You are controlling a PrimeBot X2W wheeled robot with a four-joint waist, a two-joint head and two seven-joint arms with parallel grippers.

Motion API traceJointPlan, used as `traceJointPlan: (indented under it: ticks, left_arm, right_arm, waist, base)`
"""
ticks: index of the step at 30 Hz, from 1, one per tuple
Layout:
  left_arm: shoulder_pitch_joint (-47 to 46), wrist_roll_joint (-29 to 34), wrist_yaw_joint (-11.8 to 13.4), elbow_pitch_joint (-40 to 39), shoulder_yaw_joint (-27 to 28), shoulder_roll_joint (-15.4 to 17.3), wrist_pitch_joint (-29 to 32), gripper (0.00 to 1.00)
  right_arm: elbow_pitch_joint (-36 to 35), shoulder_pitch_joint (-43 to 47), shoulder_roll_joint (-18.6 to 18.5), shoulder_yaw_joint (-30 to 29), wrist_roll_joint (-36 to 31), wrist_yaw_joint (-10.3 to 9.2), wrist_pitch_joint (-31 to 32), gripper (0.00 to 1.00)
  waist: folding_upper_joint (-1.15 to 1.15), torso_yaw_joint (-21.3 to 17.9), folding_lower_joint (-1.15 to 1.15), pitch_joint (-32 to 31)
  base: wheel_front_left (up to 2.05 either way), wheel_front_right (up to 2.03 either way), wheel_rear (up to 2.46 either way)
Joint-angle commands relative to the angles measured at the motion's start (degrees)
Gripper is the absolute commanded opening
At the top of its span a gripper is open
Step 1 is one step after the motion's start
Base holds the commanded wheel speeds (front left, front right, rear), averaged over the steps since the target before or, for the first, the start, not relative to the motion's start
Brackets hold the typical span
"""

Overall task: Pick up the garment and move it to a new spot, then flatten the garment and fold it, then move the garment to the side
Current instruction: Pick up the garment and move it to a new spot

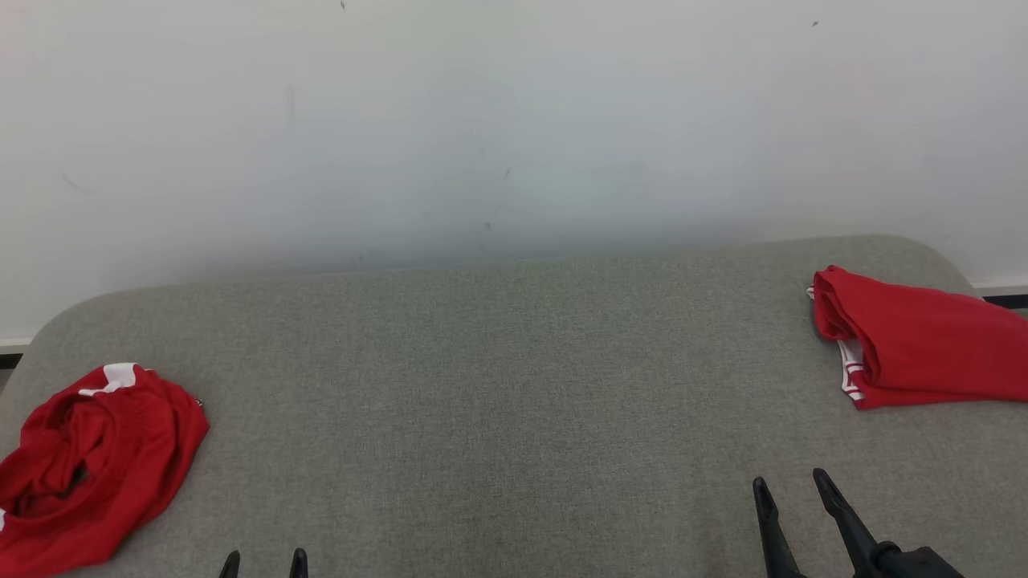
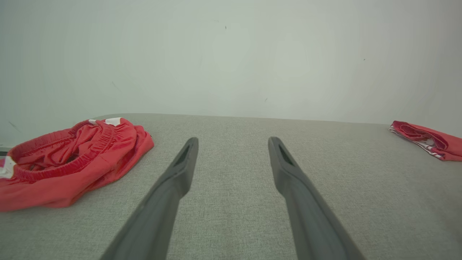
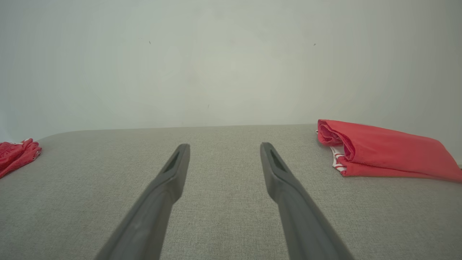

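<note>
A crumpled red garment [image 1: 92, 466] with a white patch lies at the near left of the grey table [image 1: 514, 385]; in the left wrist view the crumpled garment [image 2: 68, 159] shows an elastic waistband, left of my fingers. A folded red garment [image 1: 915, 341] with white-striped trim rests at the far right; the right wrist view has this folded garment [image 3: 382, 153] to the right. My left gripper [image 1: 263, 558] is open at the bottom edge, empty, right of the crumpled garment. My right gripper [image 1: 791, 482] is open and empty, below the folded one. Open jaws show in both wrist views [image 2: 232, 142] [image 3: 223, 148].
A pale wall [image 1: 514, 120] stands right behind the table's rounded far edge. The grey fabric surface stretches wide between the two garments. A dark strip of floor line shows at the far right edge [image 1: 1008, 301].
</note>
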Motion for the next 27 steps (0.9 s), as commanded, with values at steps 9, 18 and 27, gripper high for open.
traceJointPlan:
  ticks: [9, 18, 27]
  left_arm:
    - [-0.27, 0.87, -0.16, 0.34, 0.02, -0.02, -0.29, 1.0]
    - [-0.54, 0.89, 0.0, 0.17, -0.1, -0.02, -0.29, 1.0]
    - [-0.58, 1.21, 0.02, -0.28, -0.18, -0.01, -0.29, 1.0]
  right_arm:
    - [-0.05, 0.73, 0.36, 0.21, -0.16, -0.04, -0.06, 1.0]
    - [-0.14, 0.26, 0.08, 0.57, 0.22, -0.04, -0.05, 1.0]
    - [-0.18, 0.13, 0.28, 1.0, 0.57, -0.04, -0.06, 1.0]
  waist:
    - [0.0, 0.6, 0.0, 0.44]
    - [0.0, 3.38, 0.0, 0.93]
    - [0.0, 7.32, 0.0, 1.3]
  base:
    - [0.0, 0.0, 0.0]
    - [0.0, 0.0, 0.0]
    - [0.0, 0.0, 0.0]
